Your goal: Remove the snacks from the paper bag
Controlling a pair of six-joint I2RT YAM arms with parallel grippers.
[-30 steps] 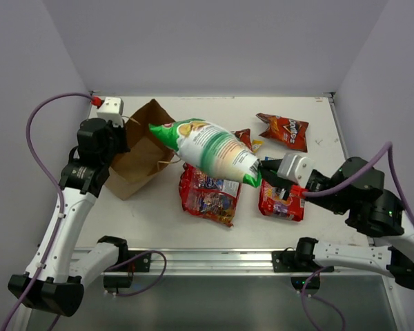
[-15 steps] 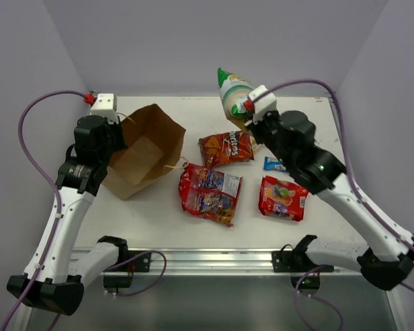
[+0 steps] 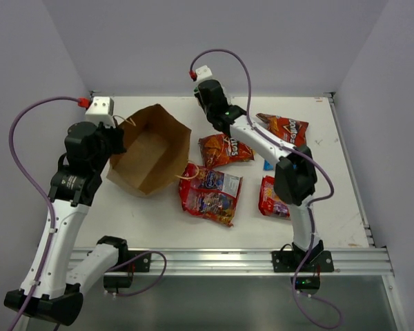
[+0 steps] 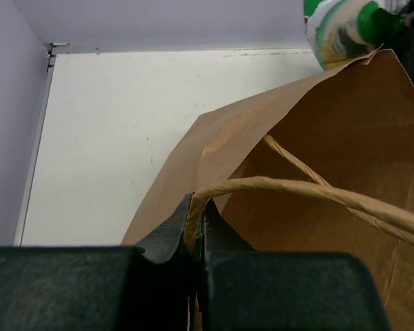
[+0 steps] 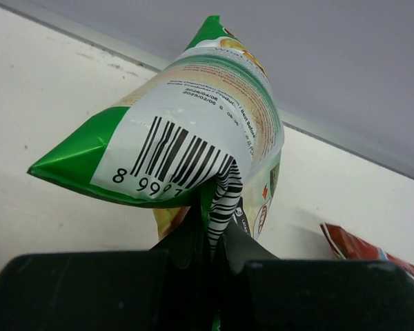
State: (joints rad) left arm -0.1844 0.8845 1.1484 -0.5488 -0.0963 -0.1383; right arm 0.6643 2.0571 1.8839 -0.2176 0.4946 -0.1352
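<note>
Two arms work here. We see the left fingers (image 4: 185,224) shut tight on the paper bag (image 3: 148,148) at its rim, with the end of a twisted handle pinched between them. The paper bag sits tilted on the left of the surface (image 3: 331,207), its mouth open. Just right of it a red candy bag (image 3: 210,193) lies flat, with a Doritos bag (image 3: 224,148) behind it. The right arm (image 3: 262,141) reaches to the far edge. The right fingers (image 5: 196,238) are clamped on the barcode-end seam of the white-green chip bag (image 5: 193,131), held up near the back wall, outside the paper bag. Further right lie a second Doritos bag (image 3: 284,127), a blue wrapper (image 3: 268,165) and a second candy bag (image 3: 270,196), partly hidden by the arm.
</note>
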